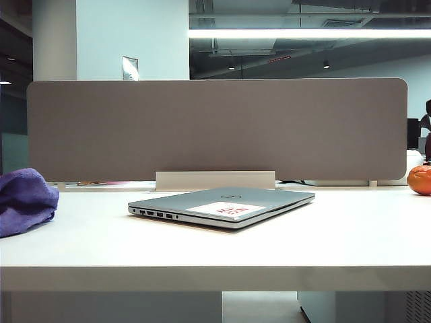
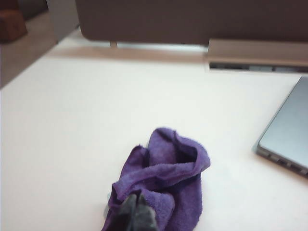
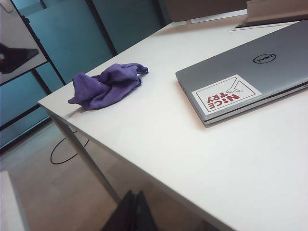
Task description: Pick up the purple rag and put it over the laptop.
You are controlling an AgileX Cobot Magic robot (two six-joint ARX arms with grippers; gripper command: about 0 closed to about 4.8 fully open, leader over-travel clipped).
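The purple rag (image 1: 23, 200) lies crumpled on the white table near its left edge, also seen in the left wrist view (image 2: 168, 168) and the right wrist view (image 3: 106, 85). The closed silver laptop (image 1: 222, 205) lies flat mid-table with a white-and-red sticker (image 3: 226, 94) on its lid; one corner of the laptop (image 2: 288, 134) shows beside the rag. My left gripper (image 2: 136, 198) is shut, its tips together well above and short of the rag, holding nothing. My right gripper (image 3: 134, 193) is shut and empty, off the table's edge over the floor. Neither gripper shows in the exterior view.
A grey divider panel (image 1: 215, 128) stands along the table's back edge on a white base (image 1: 215, 180). An orange round object (image 1: 421, 180) sits at the far right. The table's corner and edge (image 3: 62, 113) drop to the floor close to the rag.
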